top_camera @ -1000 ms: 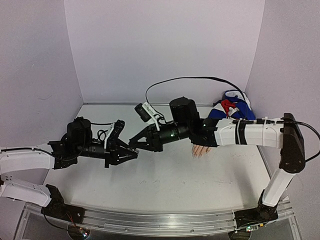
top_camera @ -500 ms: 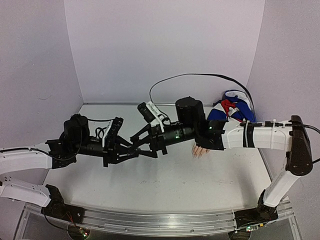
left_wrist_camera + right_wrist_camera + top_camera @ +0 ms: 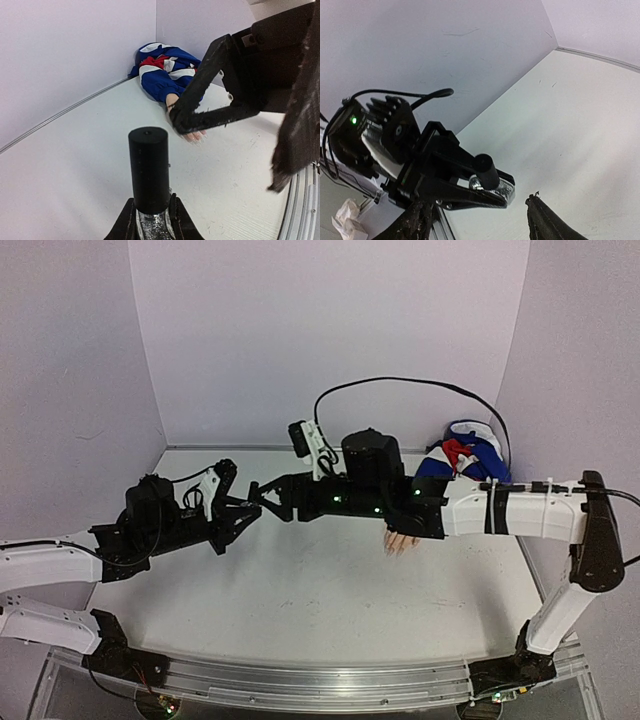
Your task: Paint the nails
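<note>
Near edge: a metal rail (image 3: 300, 685) runs along the table front, and I see both arm bases bolted there.
Open room: the white table (image 3: 330, 610) is matt and lightly scuffed. The widest free patch lies between the rail and the two grippers.
Left gripper (image 3: 150, 222): clenched on the small bottle (image 3: 148, 170). The clear glass body sits between the fingers, and the smooth black cylindrical cap stands out above them.
Right gripper (image 3: 476, 212): released and empty, its rough-edged black fingers spread wide. It faces the cap but stays apart from it.
Mannequin hand (image 3: 402, 542): pale and smooth, lying on the table at far right under the right forearm, fingers toward the near edge.
Nails (image 3: 192, 136): at those fingertips, too small and blurred for me to judge the surface.
Sleeve (image 3: 165, 70): soft bunched cloth in blue, white and red, pressed into the far right corner.
Walls (image 3: 330, 340): plain lilac, closing off the left, back and right.
</note>
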Tool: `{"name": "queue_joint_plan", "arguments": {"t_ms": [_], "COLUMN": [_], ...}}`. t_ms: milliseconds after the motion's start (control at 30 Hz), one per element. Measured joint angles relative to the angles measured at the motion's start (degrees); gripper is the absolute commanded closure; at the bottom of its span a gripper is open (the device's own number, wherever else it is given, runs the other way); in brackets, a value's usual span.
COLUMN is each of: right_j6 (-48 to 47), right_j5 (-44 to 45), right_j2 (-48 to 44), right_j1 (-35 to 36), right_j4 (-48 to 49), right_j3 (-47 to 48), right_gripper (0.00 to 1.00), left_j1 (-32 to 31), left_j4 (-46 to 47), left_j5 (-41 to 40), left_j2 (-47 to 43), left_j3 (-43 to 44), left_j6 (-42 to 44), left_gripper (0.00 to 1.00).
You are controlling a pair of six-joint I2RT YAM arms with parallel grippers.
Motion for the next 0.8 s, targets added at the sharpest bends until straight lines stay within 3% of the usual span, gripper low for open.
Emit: {"name": "queue_joint_plan", "arguments": {"t_ms": [233,467,667,800], "right_j6": [3.4,5.0,5.0,3.7], "right_j5": [7.9,10.4,10.4,9.6], "right_j2": [7.5,11.9,12.2,12.2], "right_j1": [2.2,2.3,2.4,2.4], "right_j4": [-2.1,-3.5,-3.7,-3.6], "right_j3": [8.0,13.1,13.6,13.4], "right_gripper": [0.52,0.86,1.0,1.0], "left_j1": [-0.2,-0.3,-0.5,-0.5], "left_j4": [0.0,0.0,-0.2,-0.5], "left_j5": [-2.3,-3.0,-3.3,-2.7], "left_j2": [0.0,-0.1,-0.3,-0.5], "left_j3": [0.0,-1.1,-1.2,-1.2], "left_j6": [0.0,-0.1,-0.6,-1.7], "left_gripper": [1.0,1.0,1.0,1.0]}}
